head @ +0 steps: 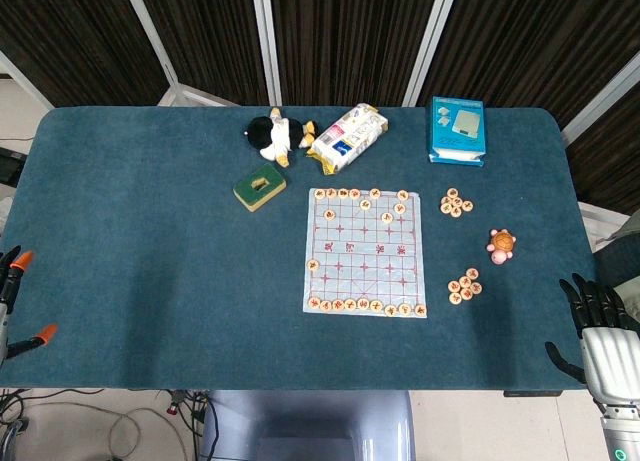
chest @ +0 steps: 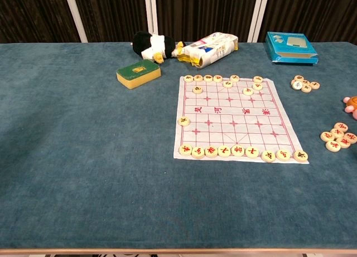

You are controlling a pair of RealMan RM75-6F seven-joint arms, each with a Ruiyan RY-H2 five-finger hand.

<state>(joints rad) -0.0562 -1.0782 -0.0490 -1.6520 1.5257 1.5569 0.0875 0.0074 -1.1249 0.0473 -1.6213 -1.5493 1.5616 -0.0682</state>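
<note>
A white Chinese chess sheet (head: 365,251) (chest: 237,115) lies right of the table's middle, with round wooden pieces along its near and far rows and several more on the grid. Two loose heaps of pieces sit to its right: a far heap (head: 456,203) (chest: 305,85) and a near heap (head: 463,286) (chest: 338,137). My right hand (head: 600,331) hangs off the table's near right corner, fingers spread, holding nothing. My left hand (head: 15,296) shows only at the head view's left edge, orange-tipped fingers apart and nothing in them. Neither hand appears in the chest view.
Along the far side lie a black-and-white plush penguin (head: 272,135) (chest: 148,45), a snack bag (head: 347,138) (chest: 207,49) and a blue box (head: 457,130) (chest: 290,47). A green sponge block (head: 260,187) (chest: 138,73) sits left of the sheet. A small pink toy (head: 501,245) (chest: 352,104) rests at the right.
</note>
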